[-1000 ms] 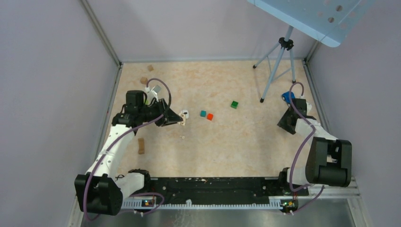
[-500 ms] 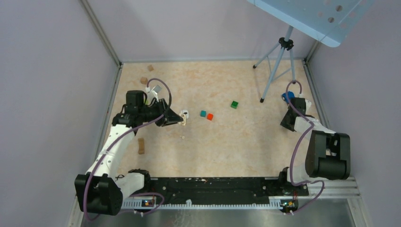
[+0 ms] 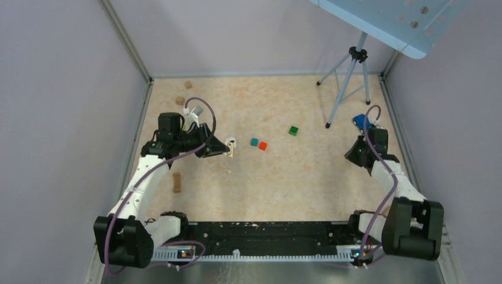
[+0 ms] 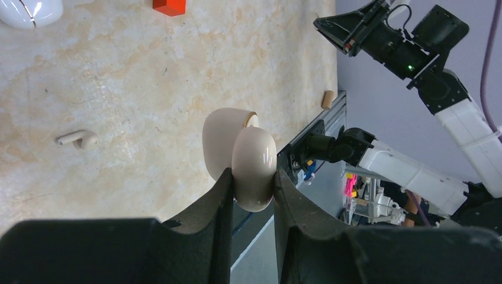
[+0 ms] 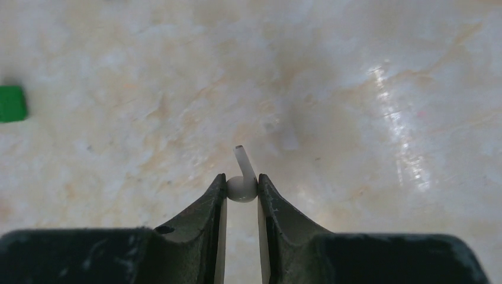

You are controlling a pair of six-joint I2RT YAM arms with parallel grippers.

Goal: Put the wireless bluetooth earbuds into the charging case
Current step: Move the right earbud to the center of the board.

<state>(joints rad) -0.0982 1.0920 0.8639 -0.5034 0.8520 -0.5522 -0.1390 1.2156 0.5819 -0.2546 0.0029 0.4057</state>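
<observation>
The left gripper (image 4: 253, 180) is clamped on the beige case (image 4: 237, 142), its two halves parted, at the left part of the table (image 3: 308, 183); one earbud (image 4: 77, 139) lies on the surface just to the near side, apart from the case. The right gripper (image 5: 241, 188), over the right side of the table, pinches the other earbud (image 5: 243, 176) by its head, stem pointing away from the fingers; a green cube (image 5: 12, 103) sits well off to its left.

Beige case (image 4: 240, 157) open, held; earbud (image 5: 242, 178) pinched; second earbud (image 4: 78, 139) lying loose.
</observation>
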